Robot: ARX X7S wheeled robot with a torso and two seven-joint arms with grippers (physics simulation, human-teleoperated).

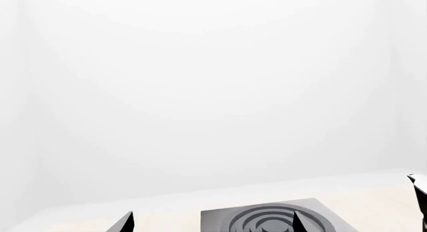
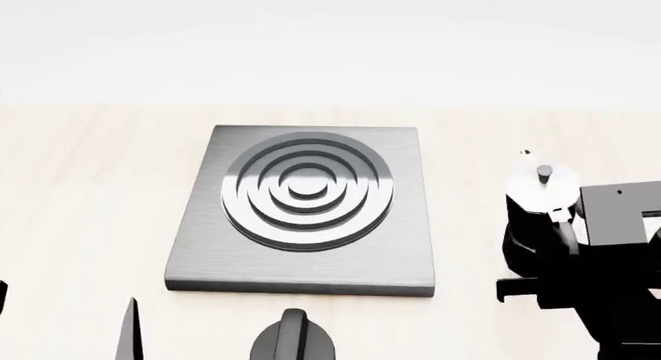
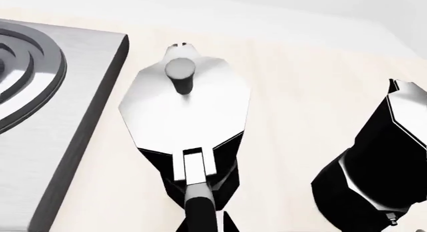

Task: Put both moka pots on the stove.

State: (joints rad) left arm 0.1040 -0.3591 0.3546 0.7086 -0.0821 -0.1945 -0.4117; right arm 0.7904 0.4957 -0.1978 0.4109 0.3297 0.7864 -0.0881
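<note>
The stove [image 2: 305,205] is a grey square plate with a ring burner, lying mid-table. One moka pot [image 2: 542,193] stands upright on the table just right of it, silver lid up. Seen from the right wrist, this moka pot [image 3: 185,105] has its black handle between the fingertips of my right gripper [image 3: 203,224], which is shut on it. The second moka pot [image 3: 373,167] stands beside it, farther from the stove [image 3: 40,117]; in the head view my right arm hides it. My left gripper [image 1: 212,223] is open and empty, hovering short of the stove [image 1: 267,219].
A low round black knob [image 2: 294,341] with a ridge sits on the table in front of the stove. Light wooden tabletop [image 2: 93,190] surrounds the stove, and a plain white wall stands behind it. My right arm [image 2: 620,252] fills the right edge of the head view.
</note>
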